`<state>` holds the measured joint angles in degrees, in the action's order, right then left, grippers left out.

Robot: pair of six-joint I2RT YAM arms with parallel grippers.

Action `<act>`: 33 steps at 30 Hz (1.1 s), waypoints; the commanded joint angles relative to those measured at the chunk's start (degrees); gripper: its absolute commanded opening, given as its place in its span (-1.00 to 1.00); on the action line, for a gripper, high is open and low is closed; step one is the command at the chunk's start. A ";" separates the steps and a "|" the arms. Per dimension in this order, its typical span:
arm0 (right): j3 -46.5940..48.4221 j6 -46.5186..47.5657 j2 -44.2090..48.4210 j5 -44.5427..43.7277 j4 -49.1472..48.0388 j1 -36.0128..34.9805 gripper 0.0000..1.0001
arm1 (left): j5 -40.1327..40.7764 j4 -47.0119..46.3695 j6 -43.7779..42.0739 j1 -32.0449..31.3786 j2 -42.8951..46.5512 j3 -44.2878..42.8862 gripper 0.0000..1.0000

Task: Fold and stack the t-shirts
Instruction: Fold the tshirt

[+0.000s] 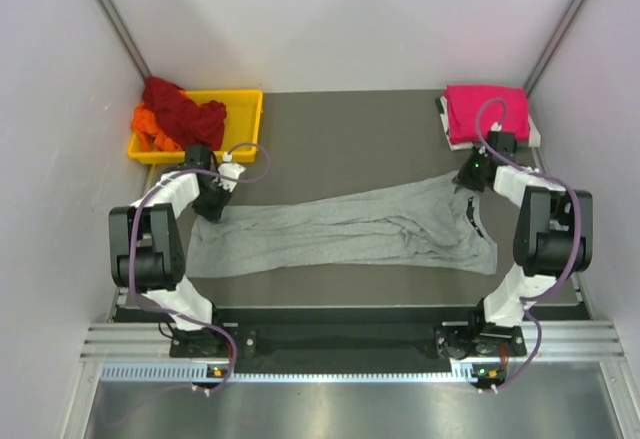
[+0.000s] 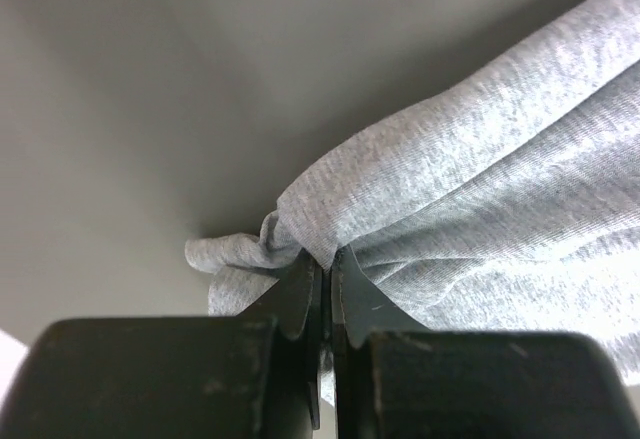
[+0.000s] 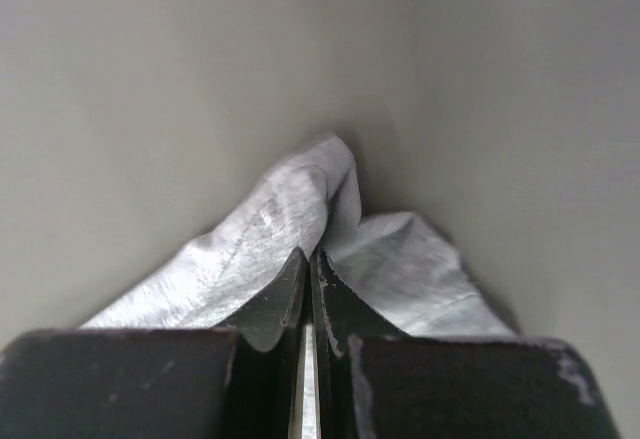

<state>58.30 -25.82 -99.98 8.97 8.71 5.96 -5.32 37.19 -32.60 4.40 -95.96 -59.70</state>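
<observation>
9 o'clock: our left gripper [image 1: 211, 207] is pinched tight on one end of the grey t-shirt [image 1: 340, 231] | middle: the shirt lies stretched long on the table [image 1: 340, 149], so we can smooth it | 3 o'clock: our right gripper [image 1: 469, 180] is pinched tight on the other end | 1 o'clock: the pink t-shirt [image 1: 487, 112] sits folded.

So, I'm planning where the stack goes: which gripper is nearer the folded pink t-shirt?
Right. The right gripper pinches the grey t-shirt close on the near side of the pink t-shirt; the left gripper grips its other end, far left, near the yellow tray.
</observation>
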 commanded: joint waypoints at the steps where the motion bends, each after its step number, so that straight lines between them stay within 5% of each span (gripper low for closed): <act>1: -0.73 -1.33 3.66 -2.47 -4.84 0.46 -1.00 | 4.79 -5.63 0.87 0.52 3.32 1.87 -1.00; 7: -4.08 -2.13 2.61 -1.07 -8.18 0.55 -1.00 | 9.01 -9.94 1.05 0.52 2.97 2.22 -1.00; 11: -0.05 -0.28 -0.47 0.96 -6.96 0.55 -0.95 | 3.41 -10.83 1.49 0.43 2.71 0.56 -0.99; 14: 1.81 1.47 0.84 0.78 -3.53 0.46 -0.34 | -2.39 -5.74 0.87 0.43 2.88 -1.64 -0.66; 15: 1.73 2.00 1.98 -0.09 -2.65 0.37 -0.12 | -2.85 -3.90 0.70 0.43 3.50 -1.91 -0.38; 20: 0.24 4.90 12.87 -7.82 8.76 0.46 0.28 | -2.76 3.05 -0.88 0.69 5.96 -5.94 0.00; 25: -4.50 5.26 19.38 -10.30 13.96 1.86 0.33 | -5.84 8.43 -3.35 0.87 8.42 -9.38 0.10; 29: -6.79 4.91 19.83 -7.32 14.84 4.93 0.34 | -3.04 -2.52 -0.28 0.61 6.68 -6.48 0.20; 33: -10.83 3.50 23.51 -7.04 16.77 7.57 0.35 | -0.56 -2.75 -0.18 -0.27 1.24 -7.53 0.22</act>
<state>49.98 -21.67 -79.72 1.58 21.98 11.49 -7.07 37.10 -33.39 4.54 -90.98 -66.85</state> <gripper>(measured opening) 0.672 0.605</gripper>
